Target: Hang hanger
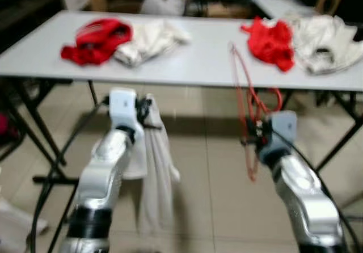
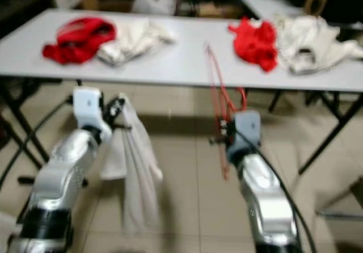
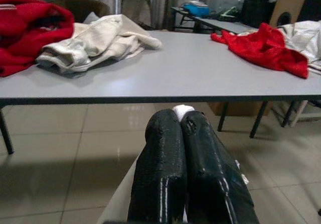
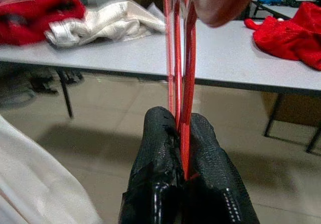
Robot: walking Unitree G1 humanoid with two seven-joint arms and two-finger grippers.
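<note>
Before a grey table [image 1: 198, 66] strewn with red and white garments, over tiled floor: right gripper [image 4: 183, 128] pressed together on a red wire hanger [image 1: 245, 102], held below the table's front edge. Long axis near upright, top leaning away toward the tabletop, lower end hanging past the wrist. Left gripper [image 3: 183, 121] pinched shut on a white cloth [image 1: 156, 168], draped straight down beside the left arm.
</note>
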